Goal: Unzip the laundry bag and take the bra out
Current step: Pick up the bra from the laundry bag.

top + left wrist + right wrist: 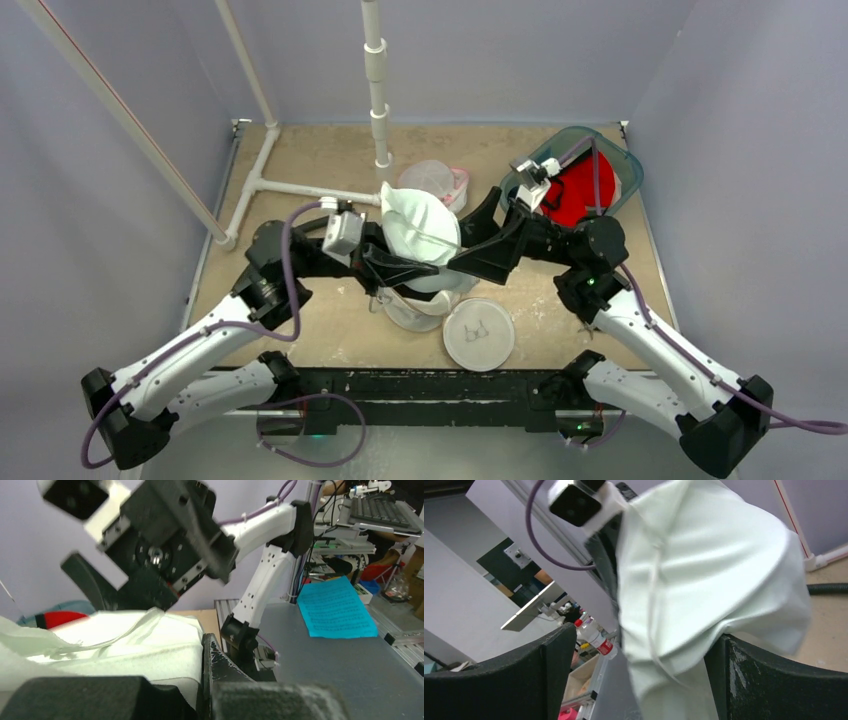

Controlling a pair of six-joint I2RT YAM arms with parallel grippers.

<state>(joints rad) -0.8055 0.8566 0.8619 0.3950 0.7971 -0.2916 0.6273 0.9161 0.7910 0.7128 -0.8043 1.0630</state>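
The white bra [420,228] hangs lifted above the table centre. My left gripper [392,268] is shut on its lower part; in the left wrist view the white fabric [125,645] is pinched between my fingers [222,667]. My right gripper [472,240] is open just right of the bra; in the right wrist view the bra [704,580] hangs between the wide-apart fingers [749,675] and touches the right one. The round white laundry bag lies open below, one half [479,334] flat on the table and the other half [412,312] partly under the bra.
A teal bin [612,160] holding a red item stands at the back right. A clear container with pink trim [438,180] sits behind the bra. A white pipe frame [300,188] crosses the back left, with an upright post [378,90].
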